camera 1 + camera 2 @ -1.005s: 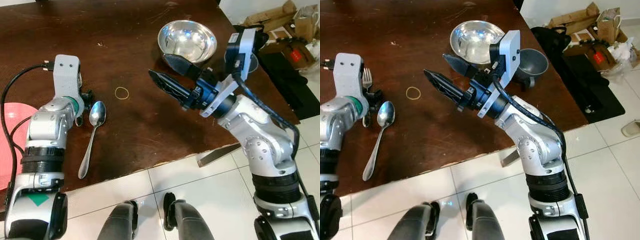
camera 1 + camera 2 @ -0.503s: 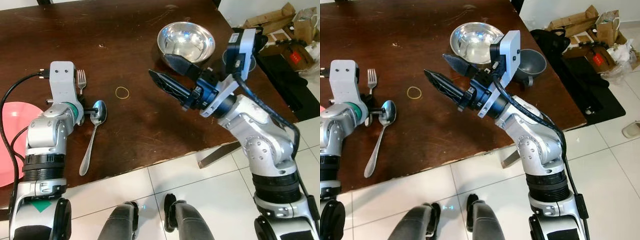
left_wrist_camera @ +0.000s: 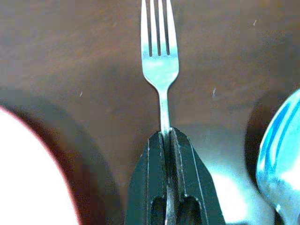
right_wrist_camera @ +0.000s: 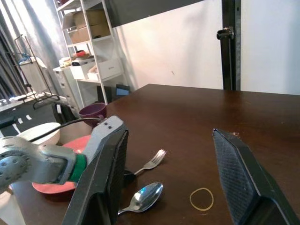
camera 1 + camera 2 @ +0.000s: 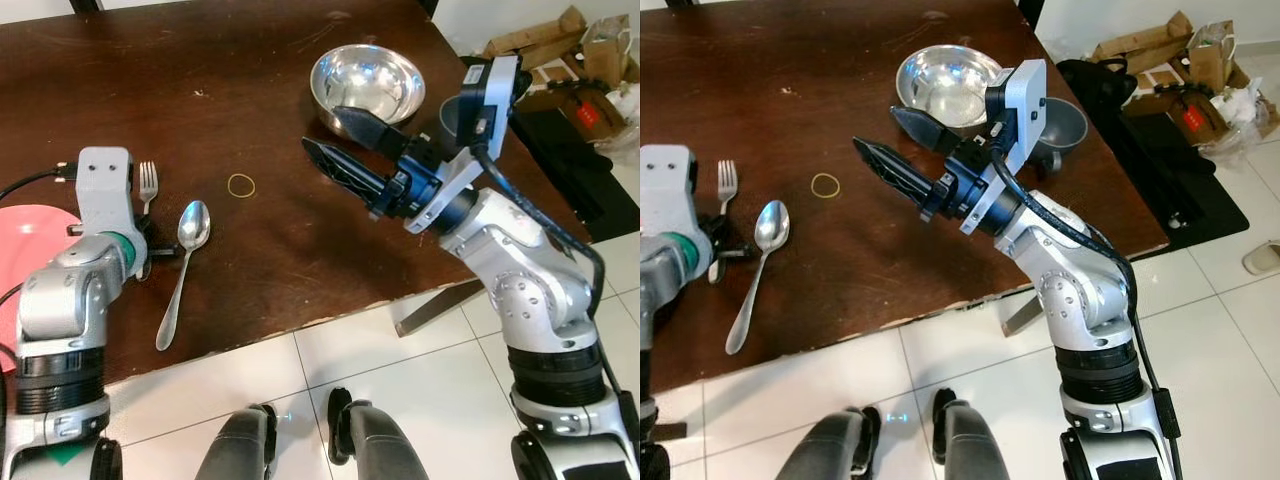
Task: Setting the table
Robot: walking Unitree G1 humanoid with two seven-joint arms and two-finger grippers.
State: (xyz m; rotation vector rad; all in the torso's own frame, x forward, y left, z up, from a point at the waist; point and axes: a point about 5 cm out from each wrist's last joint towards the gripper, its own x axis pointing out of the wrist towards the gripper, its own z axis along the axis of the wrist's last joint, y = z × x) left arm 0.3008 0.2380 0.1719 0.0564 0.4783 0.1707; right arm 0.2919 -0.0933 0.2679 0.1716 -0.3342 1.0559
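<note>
A silver fork (image 3: 160,65) lies on the dark wooden table (image 5: 250,60), tines pointing away from me, and my left gripper (image 3: 166,137) is shut on its handle. In the left eye view the fork (image 5: 147,183) sits just left of a silver spoon (image 5: 183,256) and right of a pink plate (image 5: 14,272). My right gripper (image 5: 322,128) hangs open above the table with nothing between its fingers, in front of a steel bowl (image 5: 366,84).
A yellow rubber band (image 5: 241,184) lies between the spoon and the steel bowl. A grey mug (image 5: 1066,120) stands at the table's right edge. Boxes and bags (image 5: 1185,60) crowd the floor to the right. The table's near edge (image 5: 300,325) runs above white floor tiles.
My left arm has drawn back to the left, and the fork has gone with it, away from the spoon. The right arm has hardly moved.
</note>
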